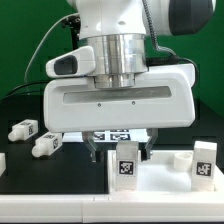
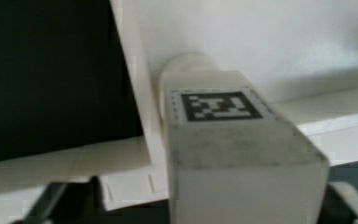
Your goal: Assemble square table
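The white square tabletop (image 1: 90,200) lies at the front; in the wrist view its rim (image 2: 137,90) runs along the black table. A chunky white leg (image 1: 127,166) with a tag stands upright on it. My gripper (image 1: 122,156) hangs right over this leg, one finger on each side, open, with a gap showing beside the leg. In the wrist view the leg (image 2: 229,130) fills the middle between the dark fingers (image 2: 66,200) of the gripper (image 2: 208,206). A second leg (image 1: 205,162) stands on the tabletop to the exterior view's right.
Two loose white legs (image 1: 22,129) (image 1: 45,144) lie on the black table at the exterior view's left. The marker board (image 1: 112,134) lies behind the tabletop under the arm. Another white piece (image 1: 177,158) sits beside the right leg.
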